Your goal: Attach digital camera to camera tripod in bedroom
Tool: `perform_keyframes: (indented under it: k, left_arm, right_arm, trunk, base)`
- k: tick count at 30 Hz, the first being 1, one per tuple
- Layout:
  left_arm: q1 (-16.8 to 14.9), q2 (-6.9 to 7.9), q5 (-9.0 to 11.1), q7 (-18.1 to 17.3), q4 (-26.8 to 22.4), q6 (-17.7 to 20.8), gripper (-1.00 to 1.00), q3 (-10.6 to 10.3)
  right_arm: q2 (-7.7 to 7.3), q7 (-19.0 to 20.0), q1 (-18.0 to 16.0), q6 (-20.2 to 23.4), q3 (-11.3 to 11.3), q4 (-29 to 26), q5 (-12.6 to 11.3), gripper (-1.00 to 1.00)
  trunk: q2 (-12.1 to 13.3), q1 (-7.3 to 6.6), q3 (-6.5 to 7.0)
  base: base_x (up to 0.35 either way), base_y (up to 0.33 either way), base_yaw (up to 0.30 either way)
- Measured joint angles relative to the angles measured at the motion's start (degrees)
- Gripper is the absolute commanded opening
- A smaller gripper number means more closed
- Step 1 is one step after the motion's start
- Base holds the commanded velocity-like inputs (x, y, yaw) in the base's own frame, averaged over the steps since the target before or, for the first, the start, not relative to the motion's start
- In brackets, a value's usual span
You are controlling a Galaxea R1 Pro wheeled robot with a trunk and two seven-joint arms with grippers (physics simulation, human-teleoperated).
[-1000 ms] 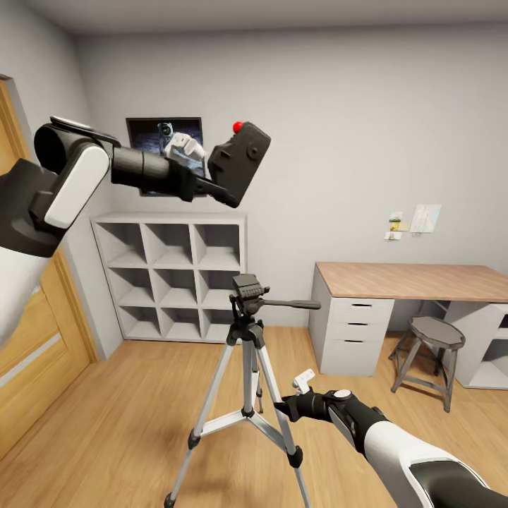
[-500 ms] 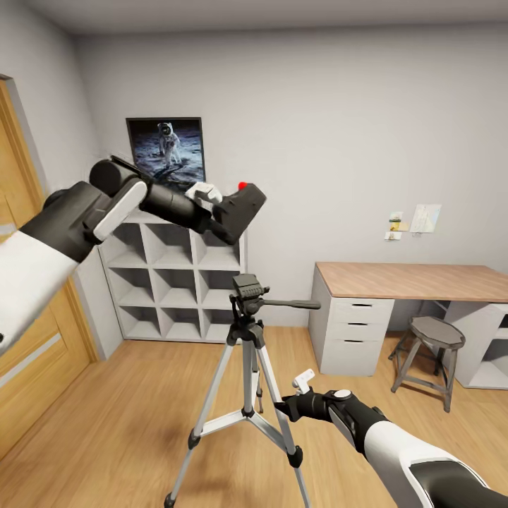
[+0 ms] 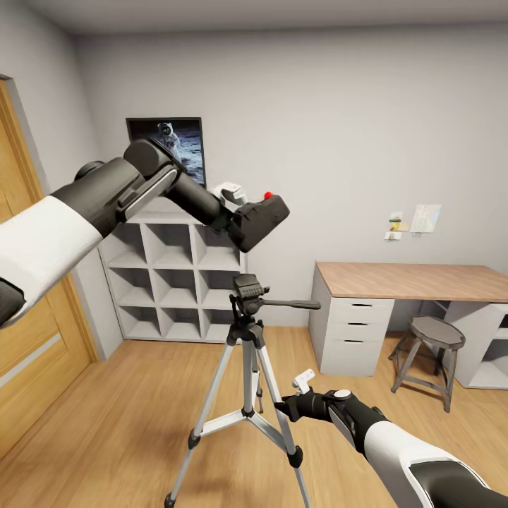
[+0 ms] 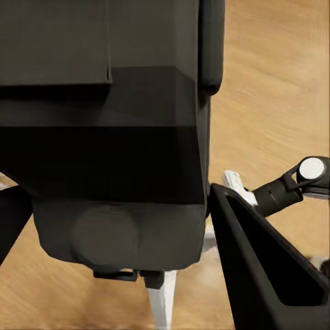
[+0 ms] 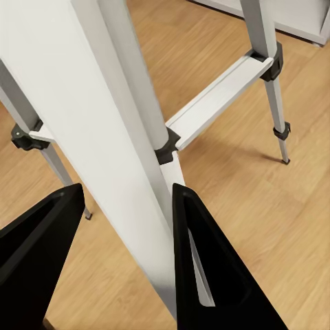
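The black digital camera (image 3: 259, 219), red button (image 3: 268, 195) on top, hangs tilted in the air with my left gripper (image 3: 238, 212) shut on it. It is a short way above the black head (image 3: 248, 288) of the camera tripod (image 3: 247, 353), apart from it. The tripod stands on the wood floor with its pan handle (image 3: 293, 305) pointing right. In the left wrist view the camera body (image 4: 110, 137) sits between my fingers (image 4: 265, 268), above the floor. My right gripper (image 3: 283, 408) is shut on a silver tripod leg (image 5: 103, 137) low down.
A white cube shelf (image 3: 169, 275) stands against the back wall behind the tripod, with an astronaut poster (image 3: 166, 144) above it. A wooden door (image 3: 28, 339) is at the left. A wood-topped desk (image 3: 409, 282) and a stool (image 3: 430, 339) are at the right.
My left arm has brought the camera down and to the right, from high by the poster to just above the tripod head. The right arm and tripod have not moved.
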Motion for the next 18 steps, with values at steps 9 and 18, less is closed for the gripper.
perform_keyframes:
  k: [9, 18]
  left_arm:
    - [-0.79, 0.34, -2.36, -1.81, -1.01, -0.01, -1.00, -5.62]
    - [-0.84, 1.55, -2.56, -3.17, -4.62, -0.03, -1.00, -6.98]
  right_arm:
    - [0.00, 0.01, 0.00, -0.03, -0.03, 0.01, 0.05, -1.00]
    - [0.00, -0.06, 0.00, -0.04, 0.12, 0.03, -0.12, -1.00]
  trunk:
    - [0.00, 0.00, 0.00]
    - [0.00, 0.00, 0.00]
  base:
    - [0.000, 0.000, 0.000]
    - [0.000, 0.000, 0.000]
